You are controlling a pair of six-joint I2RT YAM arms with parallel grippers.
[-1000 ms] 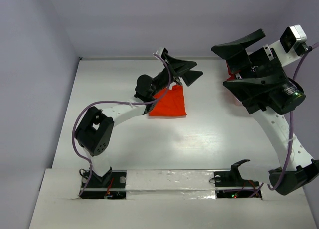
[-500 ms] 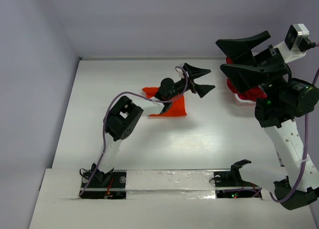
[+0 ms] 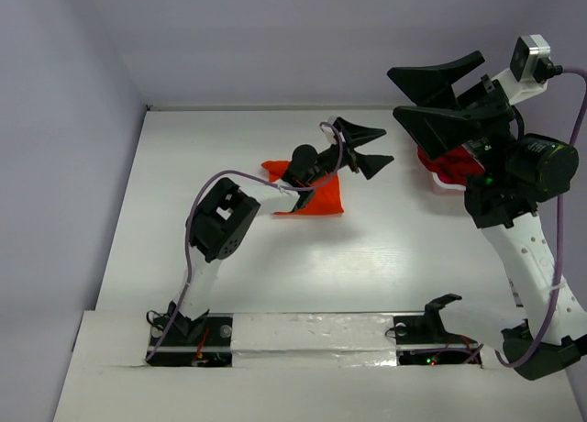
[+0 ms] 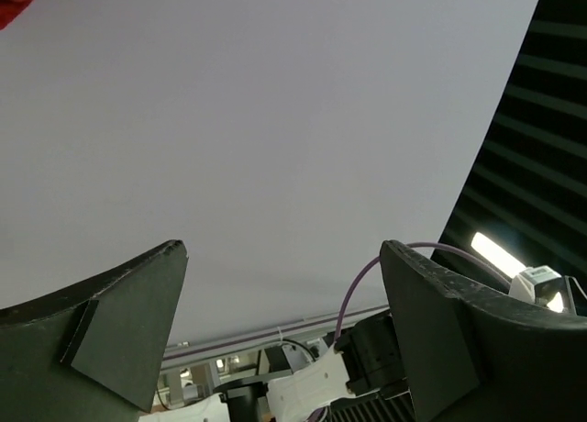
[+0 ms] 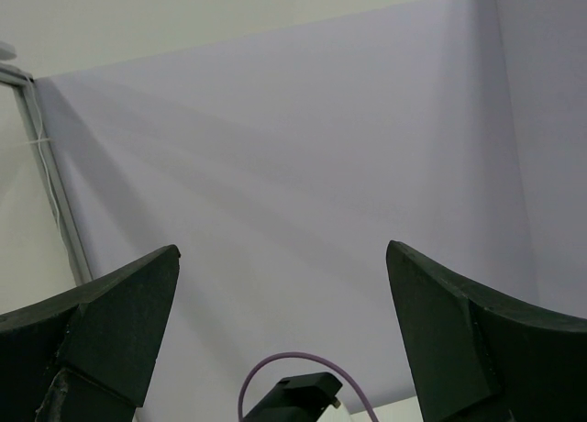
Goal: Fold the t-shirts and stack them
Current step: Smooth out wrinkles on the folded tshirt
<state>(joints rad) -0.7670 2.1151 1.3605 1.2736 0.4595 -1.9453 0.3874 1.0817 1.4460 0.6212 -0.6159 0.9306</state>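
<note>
One bright orange-red cloth t-shirt (image 3: 316, 194) lies folded on the white surface (image 3: 367, 257), with the left gripper (image 3: 387, 146) open and empty beside it. The right gripper (image 3: 404, 96), also open, hangs high by the dark crimson t-shirt (image 3: 440, 163) in the white plastic basket (image 3: 441, 188). I'd say that shirt needs fetching next.

No writing, label, brand, number or sign can be read in any of the three views; the orange-red t-shirt (image 3: 316, 194) shows no print that can be made out; the white table (image 3: 394, 248) and the black housings of the left arm (image 3: 220, 229) and right arm (image 3: 532, 248) carry nothing legible. Any marking on the small wrist camera (image 3: 530, 57) is too small to tell.
</note>
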